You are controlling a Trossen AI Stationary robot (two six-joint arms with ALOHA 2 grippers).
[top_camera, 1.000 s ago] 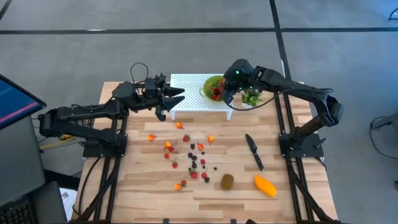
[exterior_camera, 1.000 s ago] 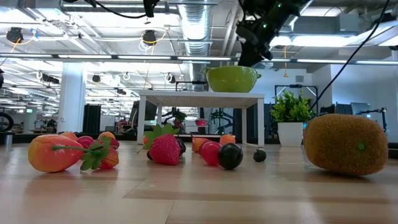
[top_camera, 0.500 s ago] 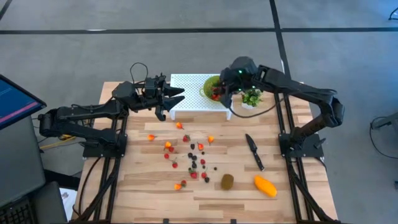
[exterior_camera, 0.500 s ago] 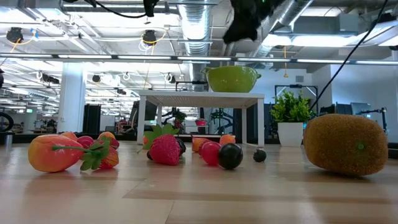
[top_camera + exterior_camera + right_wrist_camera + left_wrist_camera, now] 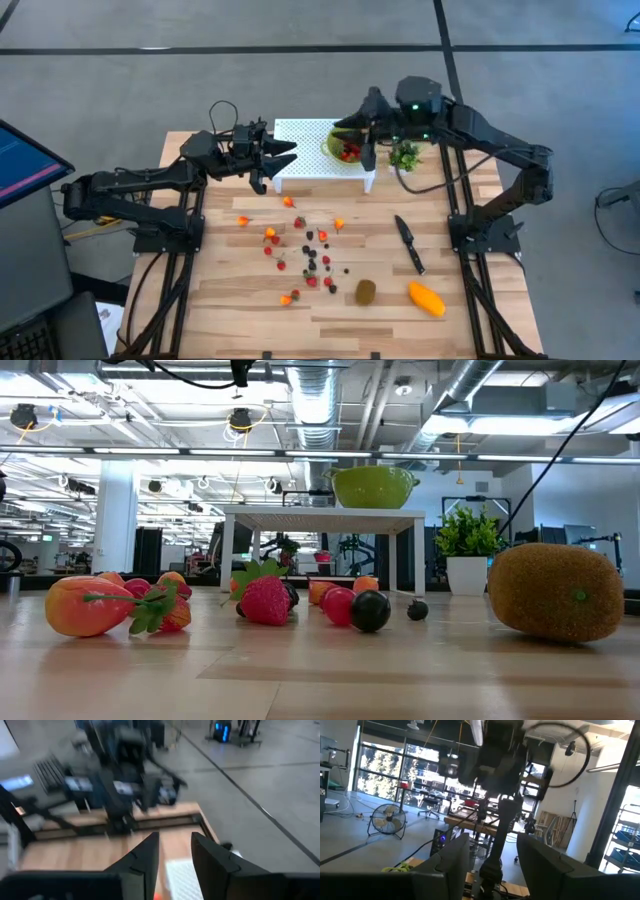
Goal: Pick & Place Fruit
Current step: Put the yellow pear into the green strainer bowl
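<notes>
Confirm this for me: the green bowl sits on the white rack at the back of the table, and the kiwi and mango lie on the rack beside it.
One part is wrong. The green bowl does sit on the white rack, but the kiwi and mango lie on the wooden table near its front edge, far from the rack. The high view shows it.
</notes>
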